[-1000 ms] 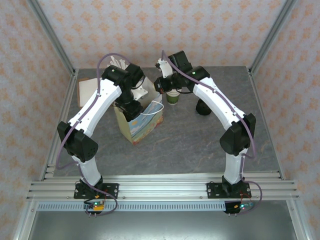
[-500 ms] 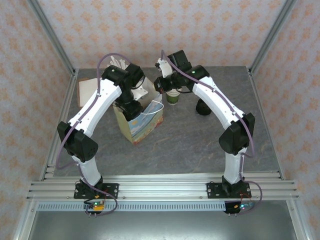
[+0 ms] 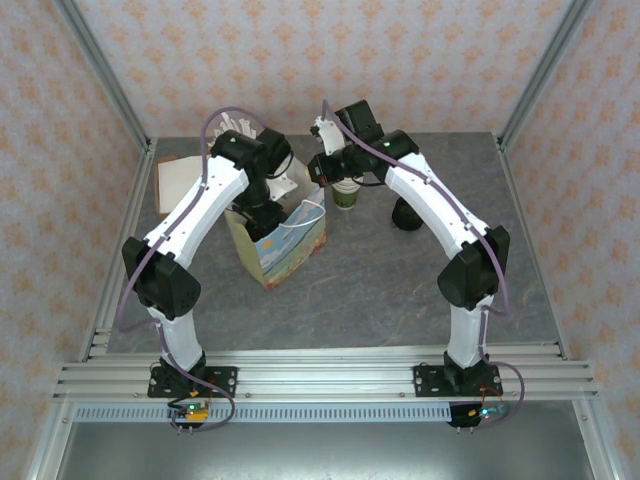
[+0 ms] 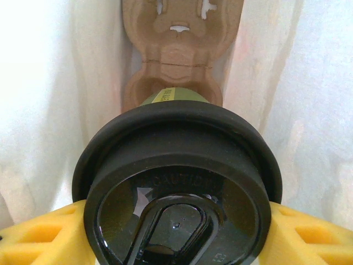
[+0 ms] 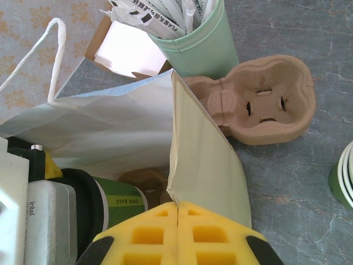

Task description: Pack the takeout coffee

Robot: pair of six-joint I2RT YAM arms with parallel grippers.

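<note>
a: location of the takeout coffee (image 4: 176,143)?
b: inside the paper bag (image 5: 110,127), clamped at its sides by the left gripper (image 4: 176,243), above the cardboard carrier (image 4: 179,49) on the bag's floor.
a: why is the right gripper (image 5: 177,232) at the bag's rim?
b: its fingers are pinched together on the bag's side wall, judged to hold the mouth spread so the cup goes down clear.

Bright even light, soft shadows; bag (image 4: 49,83) blown out white in L-wrist view
</note>
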